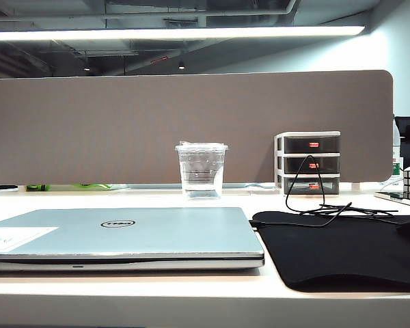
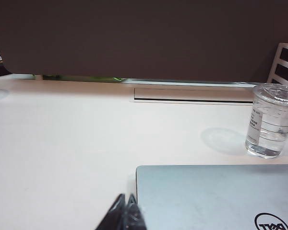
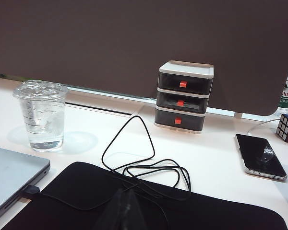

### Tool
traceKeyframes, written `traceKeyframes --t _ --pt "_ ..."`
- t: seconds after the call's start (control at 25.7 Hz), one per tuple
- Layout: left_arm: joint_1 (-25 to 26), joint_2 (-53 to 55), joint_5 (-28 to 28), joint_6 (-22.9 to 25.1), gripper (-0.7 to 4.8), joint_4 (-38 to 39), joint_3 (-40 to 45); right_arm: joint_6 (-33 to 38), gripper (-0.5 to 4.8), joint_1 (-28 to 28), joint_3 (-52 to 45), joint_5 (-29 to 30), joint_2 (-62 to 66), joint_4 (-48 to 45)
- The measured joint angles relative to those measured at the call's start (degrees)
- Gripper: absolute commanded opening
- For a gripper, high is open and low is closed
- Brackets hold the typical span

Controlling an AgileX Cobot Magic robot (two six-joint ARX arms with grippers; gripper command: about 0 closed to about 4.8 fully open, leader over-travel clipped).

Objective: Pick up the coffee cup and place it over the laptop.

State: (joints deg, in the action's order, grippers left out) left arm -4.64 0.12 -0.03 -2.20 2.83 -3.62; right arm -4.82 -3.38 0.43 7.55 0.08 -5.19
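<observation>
Black left claw [image 2: 125, 211] fingertips, glossy

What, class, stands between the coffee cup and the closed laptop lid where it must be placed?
Nothing visible. The coffee cup stands upright on the table just behind the laptop, whose closed lid is bare apart from a white sticker at one corner. The black cable and black mat lie off to the side.

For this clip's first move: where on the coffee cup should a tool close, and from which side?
Probably mid-wall of the coffee cup, approached level from the laptop side. It stands upright behind the laptop, tapering downward, with a flat lid, so a side pinch under the rim suits. Both the left tool and right tool sit shut, well short.
</observation>
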Motion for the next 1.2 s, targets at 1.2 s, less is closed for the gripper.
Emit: traceKeyframes --t 1.2 --pt "0.07 0.00 18.91 -17.44 -0.05 -9.33 0.85 0.09 -0.06 0.00 0.00 0.02 0.02 -0.02"
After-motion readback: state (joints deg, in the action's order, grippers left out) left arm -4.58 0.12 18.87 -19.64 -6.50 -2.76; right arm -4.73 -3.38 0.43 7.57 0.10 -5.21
